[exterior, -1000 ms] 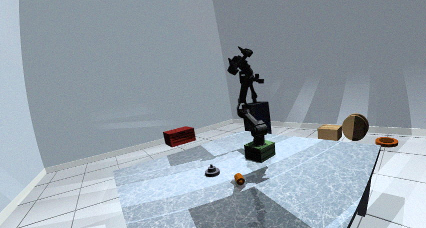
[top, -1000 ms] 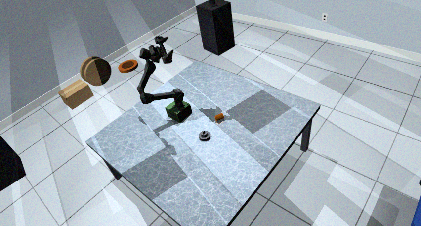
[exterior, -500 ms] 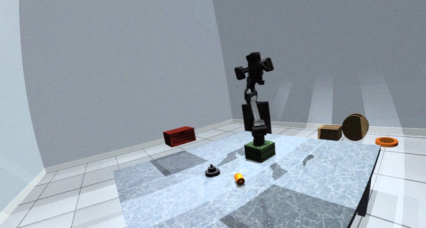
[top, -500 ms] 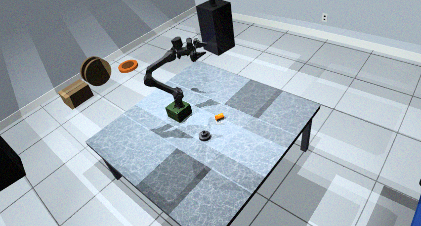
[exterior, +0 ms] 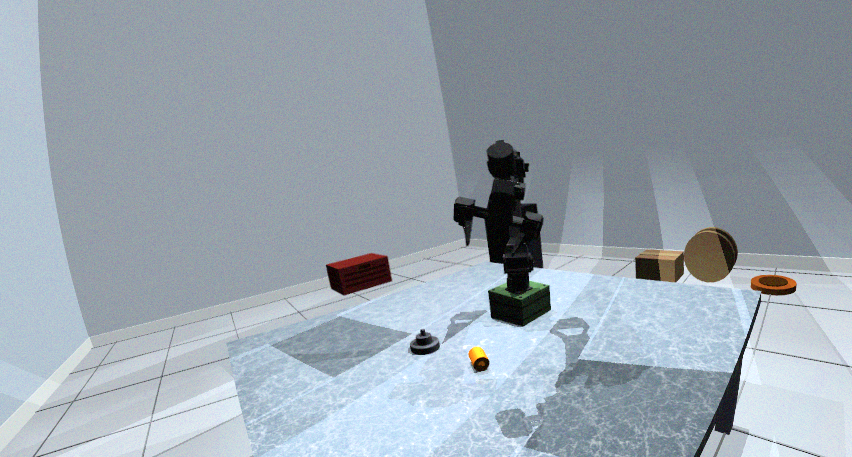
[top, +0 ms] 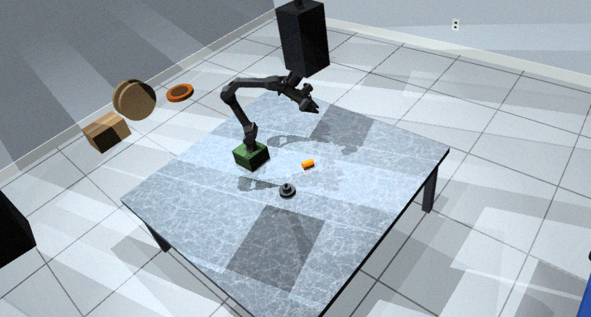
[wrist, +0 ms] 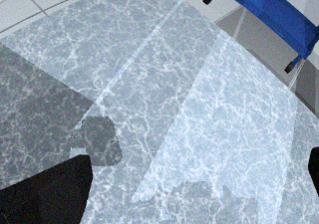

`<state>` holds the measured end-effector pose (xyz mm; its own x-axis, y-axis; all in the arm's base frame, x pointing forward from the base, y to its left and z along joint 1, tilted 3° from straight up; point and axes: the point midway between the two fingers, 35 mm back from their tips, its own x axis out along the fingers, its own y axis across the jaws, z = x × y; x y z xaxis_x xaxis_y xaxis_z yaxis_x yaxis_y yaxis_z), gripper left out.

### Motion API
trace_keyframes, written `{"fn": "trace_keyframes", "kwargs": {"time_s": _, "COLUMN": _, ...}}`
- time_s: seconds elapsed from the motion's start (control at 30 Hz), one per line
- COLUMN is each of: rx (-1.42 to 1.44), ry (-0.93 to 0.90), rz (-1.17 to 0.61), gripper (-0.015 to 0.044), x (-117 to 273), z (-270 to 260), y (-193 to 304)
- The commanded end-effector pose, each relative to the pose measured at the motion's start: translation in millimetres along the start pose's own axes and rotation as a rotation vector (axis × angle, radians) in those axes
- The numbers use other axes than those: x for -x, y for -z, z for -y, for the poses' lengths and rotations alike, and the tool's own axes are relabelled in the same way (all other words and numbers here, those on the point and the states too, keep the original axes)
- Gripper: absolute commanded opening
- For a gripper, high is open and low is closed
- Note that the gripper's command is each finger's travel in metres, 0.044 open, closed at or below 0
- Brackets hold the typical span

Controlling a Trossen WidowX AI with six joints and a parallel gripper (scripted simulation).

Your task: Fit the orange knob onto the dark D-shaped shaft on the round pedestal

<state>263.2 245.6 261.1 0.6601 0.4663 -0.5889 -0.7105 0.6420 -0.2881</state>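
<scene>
Reaching, gripper (top: 316, 109) (exterior: 466, 242): spread wide, holding nothing
Knob (top: 307, 164) (exterior: 478, 359): lying sideways, probably light, rigid, apt to roll; best pinched mid-barrel

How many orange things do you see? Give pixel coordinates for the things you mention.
2: the knob (top: 308, 164) (exterior: 478, 359), lying on its side on the table, and a ring (top: 168, 95) (exterior: 757, 287) beyond the table. Others may be hidden.

The raised, bent arm (top: 237, 105) (exterior: 503, 209) holds its empty claw (top: 315, 109) (exterior: 499, 233) (wrist: 206, 164) wide open, fingers slanting downward.
</scene>
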Motion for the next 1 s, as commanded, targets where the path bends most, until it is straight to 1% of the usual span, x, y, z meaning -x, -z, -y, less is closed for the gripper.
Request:
{"fn": "trace_keyframes", "kwargs": {"time_s": 0.0, "rx": 0.096, "ry": -0.088, "rz": -0.242, "gripper": 0.0440, "x": -50.0, "z": 1.2, "y": 56.2}}
{"fn": "trace_keyframes", "kwargs": {"time_s": 0.17, "rx": 0.168, "ry": -0.234, "rz": -0.509, "gripper": 0.0440, "x": -90.0, "z": -1.0, "y": 126.4}}
{"fn": "trace_keyframes", "kwargs": {"time_s": 0.33, "rx": 0.190, "ry": -0.434, "rz": -0.747, "gripper": 0.0440, "x": -110.2, "z": -6.8, "y": 200.0}}
{"fn": "trace_keyframes", "kwargs": {"time_s": 0.4, "rx": 0.189, "ry": -0.460, "rz": -0.773, "gripper": 0.0440, "x": -111.3, "z": -7.8, "y": 208.6}}
{"fn": "trace_keyframes", "kwargs": {"time_s": 0.63, "rx": 0.189, "ry": -0.460, "rz": -0.773, "gripper": 0.0440, "x": -111.3, "z": -7.8, "y": 208.6}}
{"fn": "trace_keyframes", "kwargs": {"time_s": 0.77, "rx": 0.189, "ry": -0.461, "rz": -0.773, "gripper": 0.0440, "x": -125.5, "z": -15.3, "y": 224.7}}
{"fn": "trace_keyframes", "kwargs": {"time_s": 0.97, "rx": 0.189, "ry": -0.461, "rz": -0.773, "gripper": 0.0440, "x": -126.8, "z": -16.1, "y": 226.4}}
